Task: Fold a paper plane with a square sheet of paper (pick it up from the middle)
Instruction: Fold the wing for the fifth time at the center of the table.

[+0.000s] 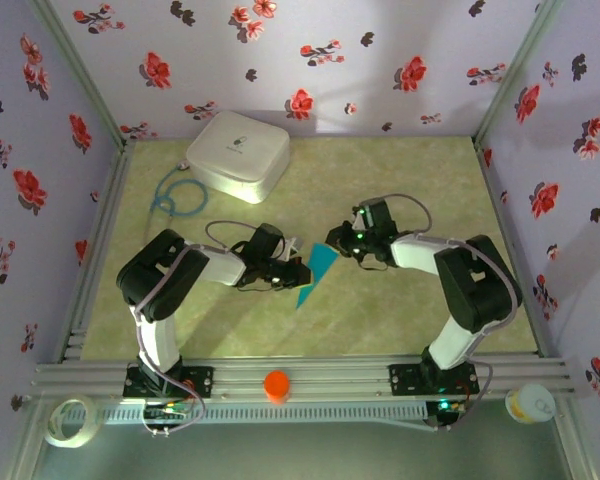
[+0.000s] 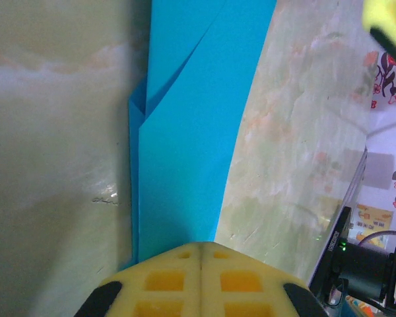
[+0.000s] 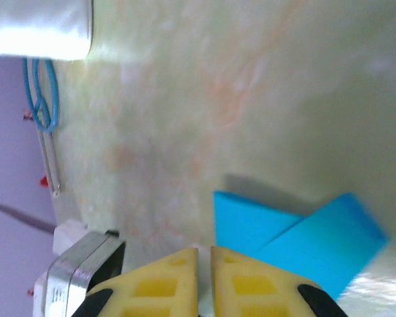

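Observation:
The square sheet of paper (image 1: 317, 270), bright turquoise, lies folded into a slim pointed shape on the table between the two arms. In the left wrist view the folded paper (image 2: 191, 132) stretches away from my left gripper (image 2: 202, 246), face up with diagonal flaps showing. The left gripper (image 1: 298, 272) is shut, its yellow tips over the paper's near end, with no paper in the seam. My right gripper (image 1: 345, 243) sits at the paper's upper right end. Its jaws (image 3: 204, 249) leave only a thin slit with nothing in it, and the paper's corner (image 3: 277, 231) lies just beside the tips.
A white rounded box (image 1: 238, 152) stands at the back left, with a blue cable (image 1: 177, 195) coiled in front of it. An orange cap (image 1: 276, 385) sits on the front rail. A tape roll (image 1: 68, 420) and a cup (image 1: 530, 403) lie outside the rail.

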`<state>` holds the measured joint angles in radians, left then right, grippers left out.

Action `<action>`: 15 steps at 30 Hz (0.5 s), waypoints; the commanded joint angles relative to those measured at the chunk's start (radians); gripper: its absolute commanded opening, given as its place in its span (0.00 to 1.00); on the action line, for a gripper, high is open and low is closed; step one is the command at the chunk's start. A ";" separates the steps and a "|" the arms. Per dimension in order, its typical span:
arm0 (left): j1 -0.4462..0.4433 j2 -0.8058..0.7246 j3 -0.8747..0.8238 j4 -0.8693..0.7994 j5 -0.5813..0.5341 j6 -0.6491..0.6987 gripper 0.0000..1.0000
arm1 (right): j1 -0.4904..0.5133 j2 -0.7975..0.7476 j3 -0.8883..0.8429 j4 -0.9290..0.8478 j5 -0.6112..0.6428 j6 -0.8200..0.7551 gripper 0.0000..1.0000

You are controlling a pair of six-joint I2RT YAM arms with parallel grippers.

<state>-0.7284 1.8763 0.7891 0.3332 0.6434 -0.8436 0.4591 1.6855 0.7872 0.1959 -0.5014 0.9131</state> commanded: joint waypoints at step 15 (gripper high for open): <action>-0.058 -0.014 0.002 -0.194 -0.025 -0.020 0.00 | 0.051 0.084 -0.031 -0.173 0.133 -0.045 0.01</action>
<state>-0.7521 1.8656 0.7994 0.2989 0.6209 -0.8581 0.5217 1.7508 0.7650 0.1284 -0.4458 0.9104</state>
